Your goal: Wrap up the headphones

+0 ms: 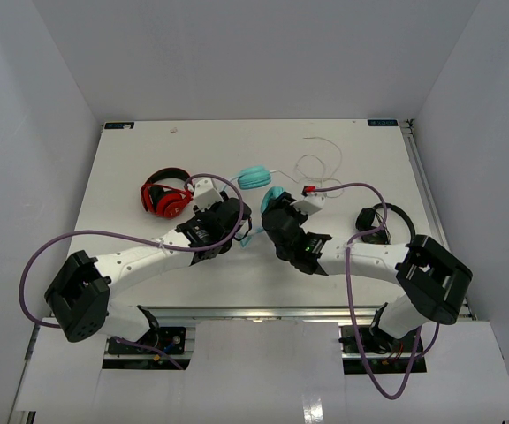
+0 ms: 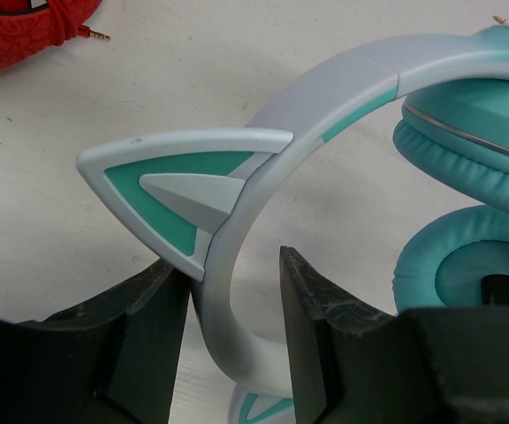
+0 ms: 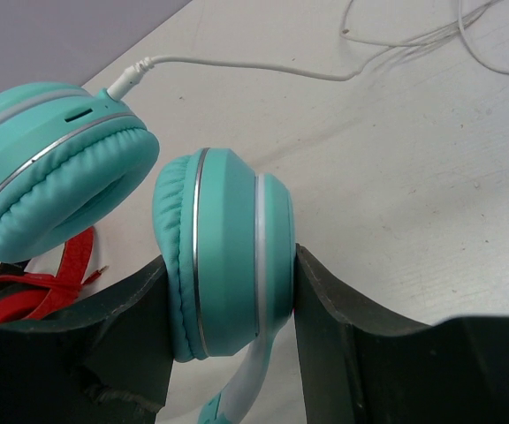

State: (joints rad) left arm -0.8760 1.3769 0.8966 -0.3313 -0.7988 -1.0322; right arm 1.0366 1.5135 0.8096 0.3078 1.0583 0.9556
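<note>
The teal headphones (image 1: 254, 177) are held up over mid-table between my two grippers, one cup hanging free and the other (image 1: 273, 195) at my right gripper. My left gripper (image 1: 239, 219) is part open around the pale band (image 2: 237, 291) just below a cat ear (image 2: 175, 177); both cups (image 2: 475, 141) show to its right. My right gripper (image 1: 270, 210) is shut on one teal cup (image 3: 228, 256), with both fingers pressed against its sides. The other cup (image 3: 51, 168) lies to the left in that view. The thin white cord (image 3: 237, 64) runs from it and lies in loose loops (image 1: 321, 163) toward the back right.
Red-and-black headphones (image 1: 166, 196) lie left of my left gripper and show in both wrist views (image 2: 34, 31) (image 3: 42, 287). All-black headphones (image 1: 380, 216) lie by the right arm. White walls enclose the table on three sides.
</note>
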